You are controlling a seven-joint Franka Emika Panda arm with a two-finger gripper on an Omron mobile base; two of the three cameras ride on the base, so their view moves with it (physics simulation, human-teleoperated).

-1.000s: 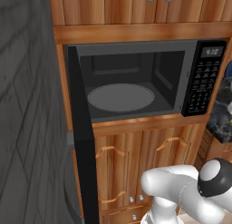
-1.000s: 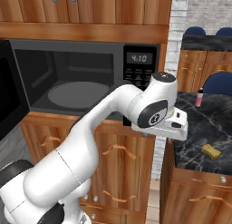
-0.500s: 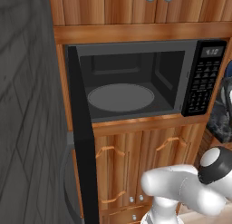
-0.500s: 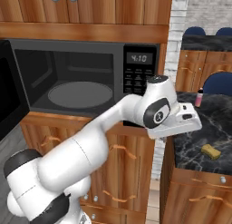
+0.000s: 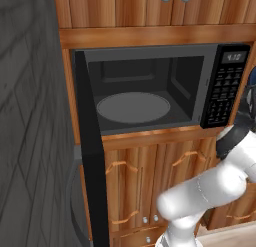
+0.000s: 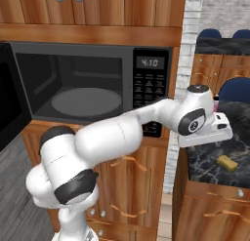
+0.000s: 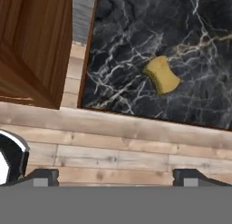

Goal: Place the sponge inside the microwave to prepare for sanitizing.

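My tool (image 7: pixel 115 177) stands wide open and empty, its two dark tips low in the hand view, well apart and touching nothing; in the right base view it sits at the right of the frame, above the near edge of the counter. Largest in the scene is the microwave (image 5: pixel 150 86), across the upper middle of the left base view, its door (image 5: pixel 92 151) swung fully open toward the left and its grey turntable (image 5: pixel 133 107) bare. Next comes the dark marble counter (image 7: pixel 136 51), which takes up the upper right of the hand view and the lower right of the right base view. Smallest is the yellow sponge (image 7: pixel 161 75), lying flat on that counter, right of centre in the hand view and well clear of my tips. I judge I am in the reach toward the sponge, with nothing picked up yet. The next move calls for carrying the tool further out over the counter, centring the sponge between the open tips, lowering, and closing on it before swinging back to the open microwave.
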